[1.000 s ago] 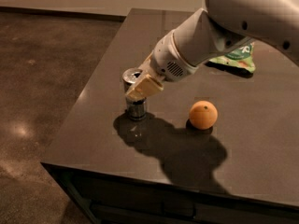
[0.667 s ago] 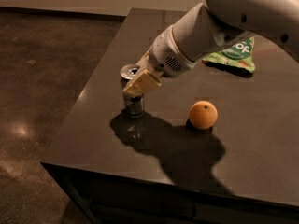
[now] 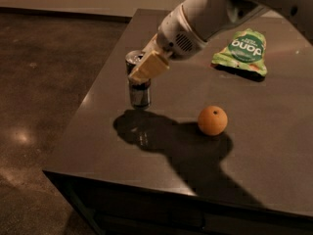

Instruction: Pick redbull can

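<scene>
The redbull can is a slim silver can with a silver top, upright, over the left part of the dark table. It hangs a little above the tabletop, with its shadow below it. My gripper reaches in from the upper right and is shut on the can's upper half. One beige finger lies across the can's front; the other is hidden behind it.
An orange lies on the table to the right of the can. A green snack bag lies at the back right. The table's left edge is close to the can; brown floor lies beyond.
The gripper has risen with the can in it and moved slightly back; the can has come off the tabletop. The orange and bag have not moved.
</scene>
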